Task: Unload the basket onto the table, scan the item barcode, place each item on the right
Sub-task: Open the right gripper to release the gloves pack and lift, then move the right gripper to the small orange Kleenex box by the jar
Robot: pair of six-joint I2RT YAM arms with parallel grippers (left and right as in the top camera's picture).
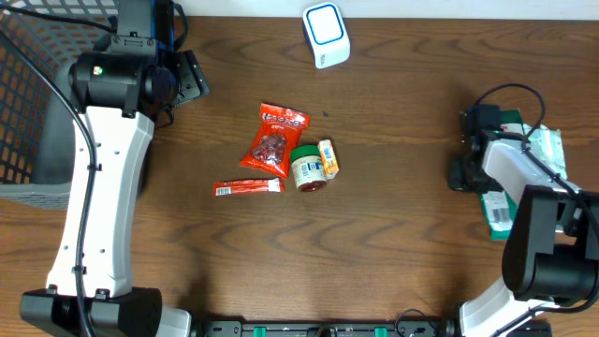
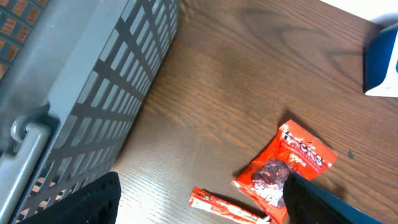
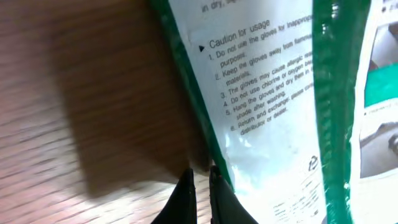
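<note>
The green and white glove package (image 3: pixel 273 106) fills the right wrist view, its printed back facing the camera. My right gripper (image 3: pixel 199 169) is shut on its thin left edge, one finger on each side. From overhead the package (image 1: pixel 499 211) lies at the right table edge under the right arm. The white and blue scanner (image 1: pixel 326 35) stands at the top centre. My left gripper (image 2: pixel 205 202) hangs open above the table near the basket, holding nothing.
A red snack bag (image 1: pixel 273 139), a small jar (image 1: pixel 307 168), a yellow packet (image 1: pixel 328 157) and a red stick pack (image 1: pixel 248 187) lie mid-table. A grey wire basket (image 1: pixel 28 103) sits at the far left. Another green and white pack (image 1: pixel 547 145) lies at the right edge.
</note>
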